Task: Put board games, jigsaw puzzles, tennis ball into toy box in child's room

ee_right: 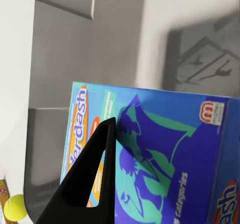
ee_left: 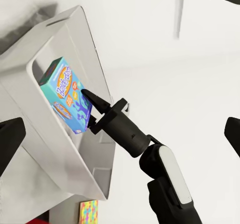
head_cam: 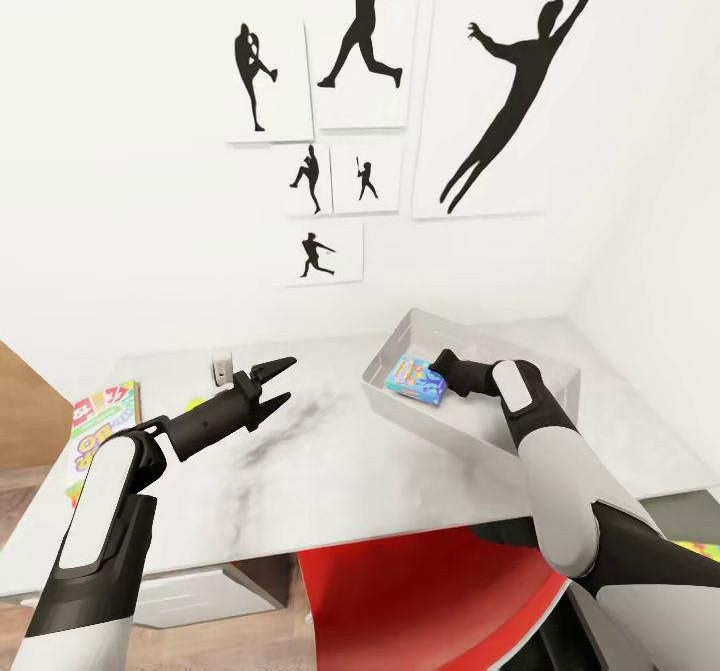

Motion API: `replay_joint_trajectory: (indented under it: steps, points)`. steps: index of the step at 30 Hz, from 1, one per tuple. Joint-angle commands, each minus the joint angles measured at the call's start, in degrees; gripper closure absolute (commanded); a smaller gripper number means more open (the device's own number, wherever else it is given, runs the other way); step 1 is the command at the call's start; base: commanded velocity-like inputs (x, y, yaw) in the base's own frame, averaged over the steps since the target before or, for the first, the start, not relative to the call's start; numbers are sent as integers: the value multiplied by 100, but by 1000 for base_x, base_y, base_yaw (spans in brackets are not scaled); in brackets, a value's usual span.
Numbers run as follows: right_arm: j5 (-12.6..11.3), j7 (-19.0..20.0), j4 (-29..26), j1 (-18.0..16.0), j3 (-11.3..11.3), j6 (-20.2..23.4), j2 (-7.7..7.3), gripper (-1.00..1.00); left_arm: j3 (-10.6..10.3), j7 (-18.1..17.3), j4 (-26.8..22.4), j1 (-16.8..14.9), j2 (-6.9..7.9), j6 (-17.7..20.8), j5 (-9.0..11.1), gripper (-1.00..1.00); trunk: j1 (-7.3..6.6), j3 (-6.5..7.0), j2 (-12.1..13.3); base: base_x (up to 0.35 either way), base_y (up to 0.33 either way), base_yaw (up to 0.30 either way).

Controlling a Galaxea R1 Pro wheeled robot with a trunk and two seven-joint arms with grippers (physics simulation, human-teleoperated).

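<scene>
The light grey toy box [head_cam: 392,413] stands on the right of the white table [head_cam: 330,481]. My right gripper [head_cam: 441,371] is shut on a blue board game box [head_cam: 415,378], held tilted within the bin's walls; one black finger [ee_right: 95,174] lies across its printed face. My left gripper [head_cam: 276,382] hovers open over the table's middle, nothing between its fingers. A white-green SKIP BO game [head_cam: 100,421] lies at the table's left edge. The tennis ball [ee_right: 14,207] shows small and yellow-green on the table. A multicoloured jigsaw puzzle sheet [ee_left: 89,212] lies past the bin's end.
A red chair [head_cam: 430,591] sits under the table's front edge, between my arms. Black athlete silhouettes [head_cam: 360,21] hang on the white wall behind. A wooden panel [head_cam: 25,411] stands at the left.
</scene>
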Motion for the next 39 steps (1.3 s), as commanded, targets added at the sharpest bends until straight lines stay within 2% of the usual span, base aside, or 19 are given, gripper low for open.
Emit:
replay_joint_trajectory:
  steps: [1,17,39]
  points:
    - [27,53,-6,-7,-52,35,8,100,13,61,-4,-6,-5,29,59,-100,3,-20,-12,0,0,0]
    - [33,53,-12,-6,-52,35,8,100,13,63,-4,-7,-5,29,57,-100,3,-147,-12,0,0,0]
    - [27,53,-12,1,-52,35,8,100,13,70,-4,-8,-4,29,61,-100,3,-165,-12,0,0,0]
